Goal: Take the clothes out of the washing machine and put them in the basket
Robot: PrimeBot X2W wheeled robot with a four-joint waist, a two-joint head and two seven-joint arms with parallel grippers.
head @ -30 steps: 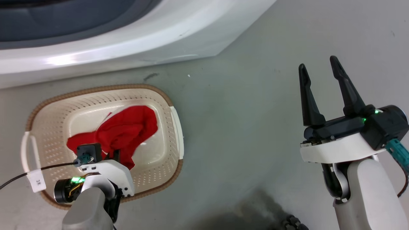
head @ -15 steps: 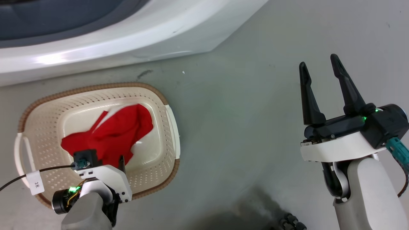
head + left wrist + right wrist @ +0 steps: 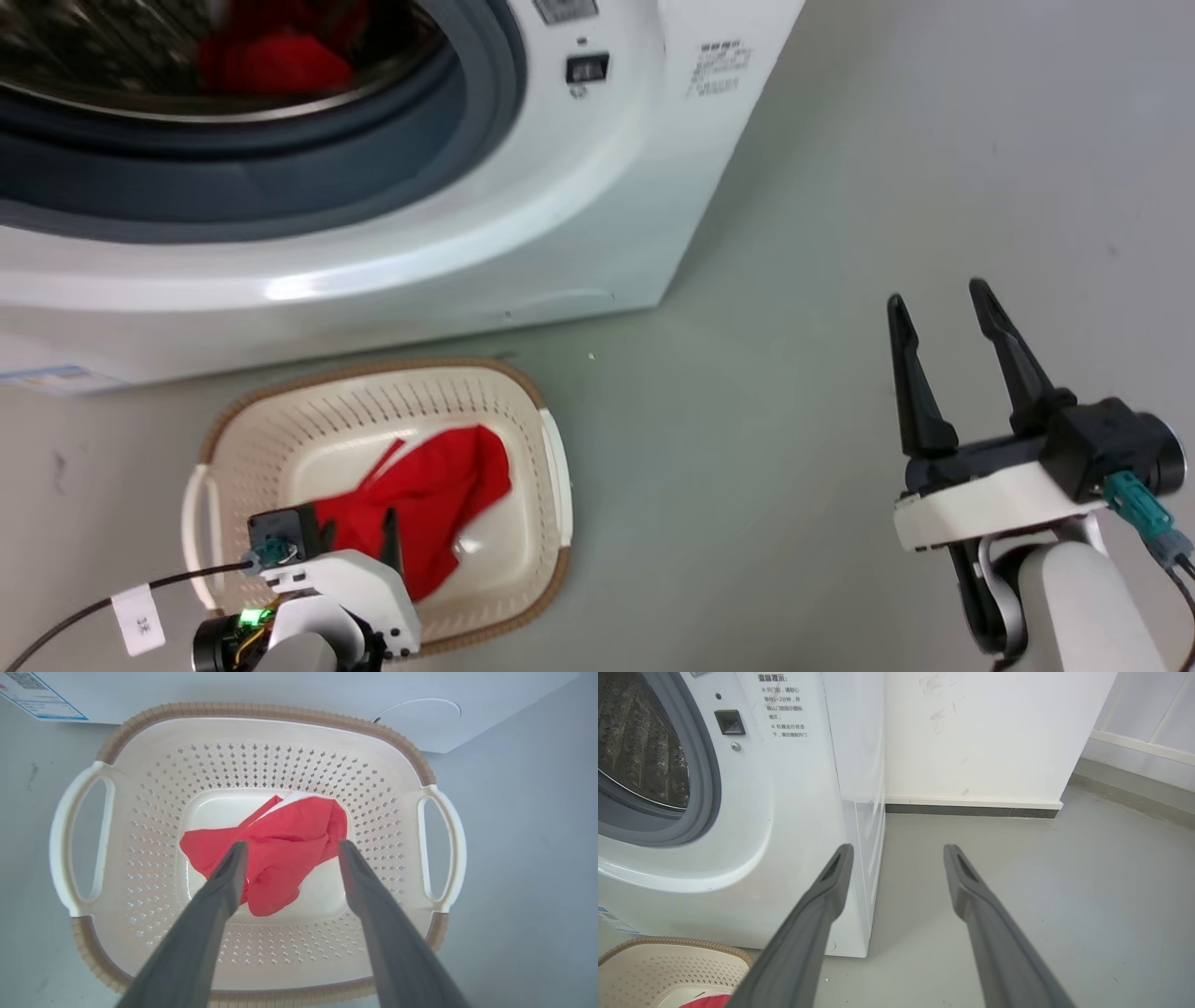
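Note:
The white washing machine point(image 3: 597, 187) stands at the top left with its grey door ring showing. Red clothes point(image 3: 275, 61) lie inside the steel drum. On the floor in front sits the cream basket point(image 3: 373, 369) with one red garment point(image 3: 439, 495) crumpled on its bottom. My left gripper point(image 3: 359, 541) hovers open over the basket's near side. In the left wrist view the left gripper point(image 3: 290, 845) straddles the garment point(image 3: 280, 854) from above, apart from it, inside the basket point(image 3: 261, 710). My right gripper point(image 3: 938, 297) is open and empty over bare floor at the right.
In the right wrist view the right gripper point(image 3: 899, 847) points past the washing machine point(image 3: 784, 812) corner toward a white wall point(image 3: 980, 732) with a dark baseboard; the basket point(image 3: 668, 952) shows at the lower left. A tagged cable point(image 3: 140, 621) trails from my left wrist.
The head camera has tilted up, bringing the drum and its red clothes into view. The left gripper has drawn back from the garment, which lies loose in the basket. The right arm has moved a little up and sideways.

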